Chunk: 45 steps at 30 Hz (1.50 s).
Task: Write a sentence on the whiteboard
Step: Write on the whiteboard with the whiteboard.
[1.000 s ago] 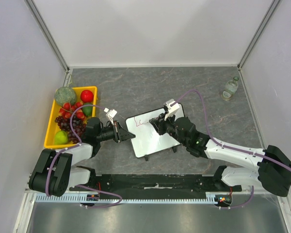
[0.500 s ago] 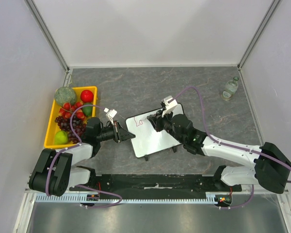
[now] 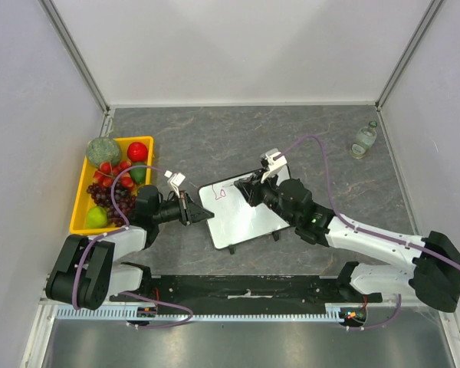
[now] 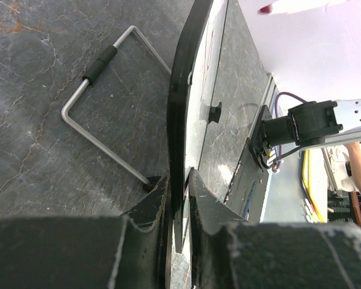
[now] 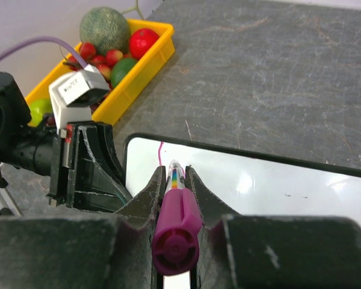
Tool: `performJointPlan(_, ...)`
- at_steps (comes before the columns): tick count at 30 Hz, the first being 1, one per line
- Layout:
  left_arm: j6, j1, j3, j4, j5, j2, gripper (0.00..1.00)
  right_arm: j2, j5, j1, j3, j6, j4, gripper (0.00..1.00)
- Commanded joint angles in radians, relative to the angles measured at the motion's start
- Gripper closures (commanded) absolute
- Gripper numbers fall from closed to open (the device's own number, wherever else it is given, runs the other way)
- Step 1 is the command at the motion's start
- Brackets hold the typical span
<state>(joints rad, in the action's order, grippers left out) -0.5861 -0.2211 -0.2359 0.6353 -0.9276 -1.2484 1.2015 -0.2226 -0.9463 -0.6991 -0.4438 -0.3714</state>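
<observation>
Left pincer (image 4: 179, 201) is clamped on the left edge of the small white board with thin black frame (image 3: 249, 218). My wrist view has the board edge-on, frame pinched between both fingers, with a bent wire leg with a black sleeve (image 4: 102, 129) beside it over the grey stone-look table (image 3: 215, 138).

Board sits around the table's middle, slightly toward the near edge, skewed to the table's edges.

Right pincer (image 5: 174, 173) is closed on a magenta marker pen (image 5: 175, 226), cap end toward the camera, tip aimed down at the board's left end. Can't tell if the tip touches.

The sentence (image 3: 220, 193) is only a few thin pink strokes at the board's far-left corner, too small to read.

Yellow plastic tray of fruit (image 3: 80, 201) is at the table's left edge, and a small clear bottle (image 3: 363, 140) is near the far-right corner.
</observation>
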Motion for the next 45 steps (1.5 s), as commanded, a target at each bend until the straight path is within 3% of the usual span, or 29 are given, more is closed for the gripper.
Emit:
performJointPlan(1,0.015,-0.001,-0.011,0.024,-0.004,-0.002,0.98,-0.054,-0.006,0.012,-0.010,-0.010,-0.003,1.00)
performJointPlan(25,0.014,-0.001,-0.009,0.024,-0.007,0.001,0.98,0.043,-0.037,0.030,0.021,-0.030,-0.046,1.00)
performJointPlan(45,0.014,-0.001,-0.009,0.024,-0.007,0.000,0.98,-0.031,-0.031,0.032,0.112,-0.039,-0.015,1.00)
